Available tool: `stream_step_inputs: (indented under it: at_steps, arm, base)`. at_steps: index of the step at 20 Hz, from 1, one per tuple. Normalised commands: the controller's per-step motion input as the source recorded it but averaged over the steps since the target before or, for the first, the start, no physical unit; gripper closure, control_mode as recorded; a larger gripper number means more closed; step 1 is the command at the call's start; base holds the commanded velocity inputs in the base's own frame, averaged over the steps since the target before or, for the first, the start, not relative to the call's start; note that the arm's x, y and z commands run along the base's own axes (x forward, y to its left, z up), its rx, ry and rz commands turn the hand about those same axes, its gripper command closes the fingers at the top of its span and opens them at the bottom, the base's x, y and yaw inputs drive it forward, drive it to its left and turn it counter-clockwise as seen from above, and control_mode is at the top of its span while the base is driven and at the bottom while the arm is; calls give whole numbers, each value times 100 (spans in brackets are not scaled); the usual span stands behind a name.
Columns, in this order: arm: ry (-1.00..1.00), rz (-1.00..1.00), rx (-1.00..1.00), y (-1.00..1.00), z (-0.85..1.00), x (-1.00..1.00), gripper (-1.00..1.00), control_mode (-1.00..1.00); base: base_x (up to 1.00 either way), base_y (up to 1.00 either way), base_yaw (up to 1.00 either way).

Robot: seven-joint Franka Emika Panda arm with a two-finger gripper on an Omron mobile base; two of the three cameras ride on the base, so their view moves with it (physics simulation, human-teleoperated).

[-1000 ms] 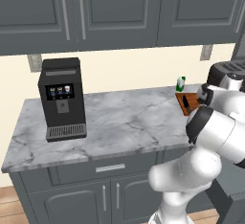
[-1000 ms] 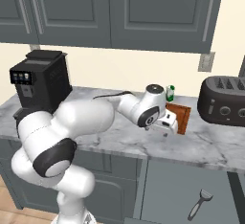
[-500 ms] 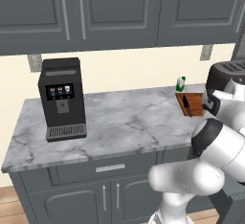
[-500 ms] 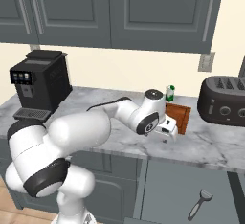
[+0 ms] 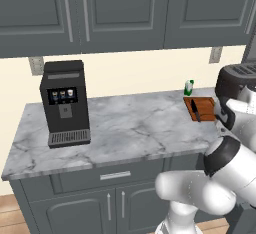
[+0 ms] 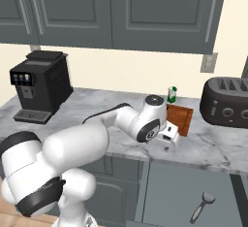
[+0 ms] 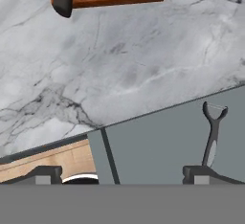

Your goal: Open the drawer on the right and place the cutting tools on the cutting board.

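You are working at a grey marble counter [image 6: 97, 105] under slate cabinets, with a coffee machine [image 5: 65, 103] at your nine o'clock and a toaster [image 6: 227, 102] at three. The drawer [image 6: 193, 192] is standing open below the counter edge, and the dark peeler [image 7: 213, 132] is lying flat on its floor at about four o'clock of the hand view. The black knife [image 5: 195, 112] is already resting on the cutting board [image 6: 180, 118]. Your gripper [image 6: 167, 140] is hovering over the counter edge with its fingers spread wide and empty. The peeler is looking light, stiff and thin; you are probably best pinching it across the slim handle, not the forked head.
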Motion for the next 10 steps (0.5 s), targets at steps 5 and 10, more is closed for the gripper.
stream_step_inputs:
  at_steps: [5,10]
  arm:
    - [13,0,0,0,0,-8,-100,-100]
    - [16,0,0,-3,0,-12,-100,-100]
  base:
    - [0,0,0]
    - [0,0,0]
